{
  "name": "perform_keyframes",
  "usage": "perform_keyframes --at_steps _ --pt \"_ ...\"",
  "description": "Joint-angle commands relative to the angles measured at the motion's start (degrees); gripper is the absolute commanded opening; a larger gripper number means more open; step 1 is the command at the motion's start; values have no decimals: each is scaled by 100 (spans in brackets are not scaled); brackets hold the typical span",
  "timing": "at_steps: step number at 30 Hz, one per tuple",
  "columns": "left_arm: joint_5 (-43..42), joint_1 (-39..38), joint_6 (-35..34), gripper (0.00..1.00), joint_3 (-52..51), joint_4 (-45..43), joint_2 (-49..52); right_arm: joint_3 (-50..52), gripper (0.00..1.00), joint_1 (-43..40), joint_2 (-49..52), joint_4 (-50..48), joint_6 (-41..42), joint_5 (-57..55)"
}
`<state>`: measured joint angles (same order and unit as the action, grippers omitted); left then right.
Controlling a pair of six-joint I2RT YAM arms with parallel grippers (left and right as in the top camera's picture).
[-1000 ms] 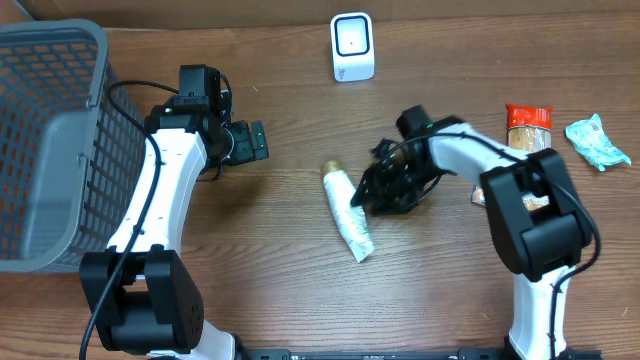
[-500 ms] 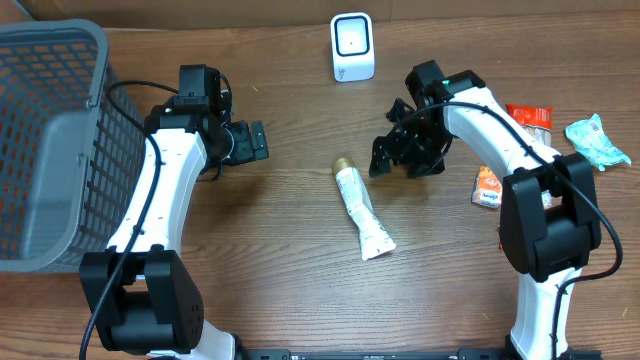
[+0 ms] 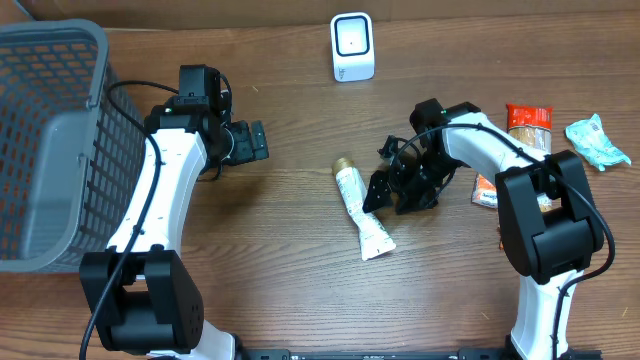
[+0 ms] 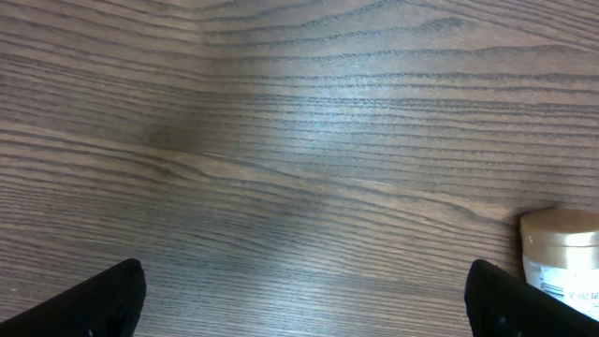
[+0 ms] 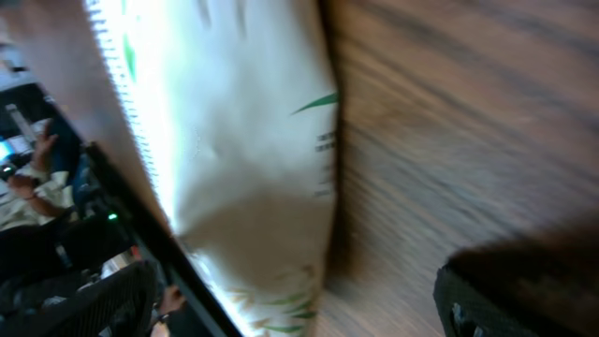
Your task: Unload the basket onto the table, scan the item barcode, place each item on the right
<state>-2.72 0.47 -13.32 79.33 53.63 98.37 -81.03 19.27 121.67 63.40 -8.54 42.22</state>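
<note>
While left claw (image 4: 309, 304) and right claw (image 5: 301, 304) gape, the tube (image 5: 234, 140) (blurred) is cut off.

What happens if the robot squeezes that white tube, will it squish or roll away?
The white tube looks like soft plastic, so it probably dents when pinched. Its flat crimped end should stop it rolling far, though the round gold cap end may swing.

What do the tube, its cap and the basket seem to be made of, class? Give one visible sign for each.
The tube looks like soft plastic, white and slightly glossy: its end is crimped flat. Its cap has a gold metallic sheen, perhaps coated plastic. The basket is likely moulded plastic, matte grey: its walls form a regular open grid.
</note>
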Motion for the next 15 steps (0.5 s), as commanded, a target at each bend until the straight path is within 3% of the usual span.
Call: perform_keyframes --at_steps 1,5,9,13,15 --pt "39 -15 107 100 63 0 -50 190 97 48 -90 -149 -96 424" --pt "37 -15 107 100 63 0 -50 190 97 50 -90 -256 -94 442" --pt "37 -15 107 100 63 0 -50 197 89 120 -90 -439 -2 398" --pt "37 -15 107 100 63 0 -50 424 88 328 -83 -1016 1353 -575" --pt "39 -15 107 100 63 -2 -50 463 84 354 -79 -1067 1478 -605"
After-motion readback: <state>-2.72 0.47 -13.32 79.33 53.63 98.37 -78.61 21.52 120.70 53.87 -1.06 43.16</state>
